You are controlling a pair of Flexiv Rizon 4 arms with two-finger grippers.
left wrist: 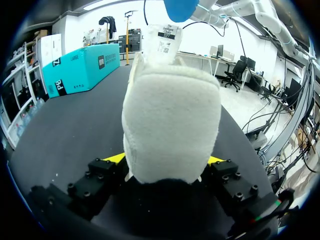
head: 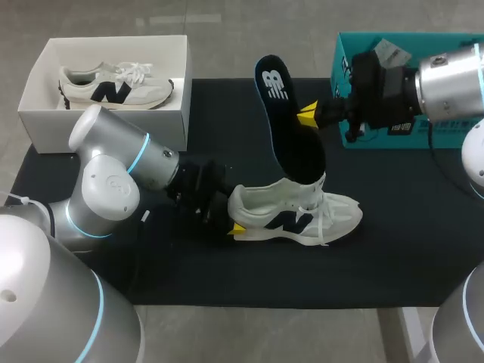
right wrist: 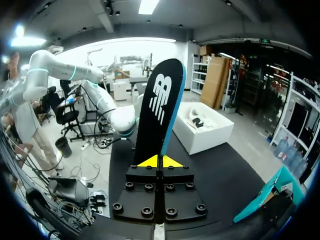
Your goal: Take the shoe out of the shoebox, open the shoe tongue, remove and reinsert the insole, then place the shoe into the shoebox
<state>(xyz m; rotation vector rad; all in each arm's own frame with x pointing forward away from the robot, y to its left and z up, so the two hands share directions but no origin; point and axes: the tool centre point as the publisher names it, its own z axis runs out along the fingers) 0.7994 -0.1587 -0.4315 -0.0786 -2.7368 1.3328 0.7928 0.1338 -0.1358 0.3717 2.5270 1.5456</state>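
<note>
The shoe (head: pixel 299 215) on the black counter (head: pixel 227 280), with the insole (head: pixel 287 128) held in the air above it.
Your left pincer (left wrist: pixel 165 160) pinches the white shoe's heel from both sides; the shoe rests on its sole. Your right pincer (right wrist: pixel 160 161), above the shoe, is shut on the dark insole, which is wholly out of the shoe, held in the air. Behind and left of the shoe, well apart, the white shoebox (head: pixel 98 125) holds a second shoe (head: pixel 113 85).

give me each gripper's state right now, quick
Left gripper: shut on the shoe, at its heel.
Right gripper: shut on the insole, which is held clear above the shoe.
</note>
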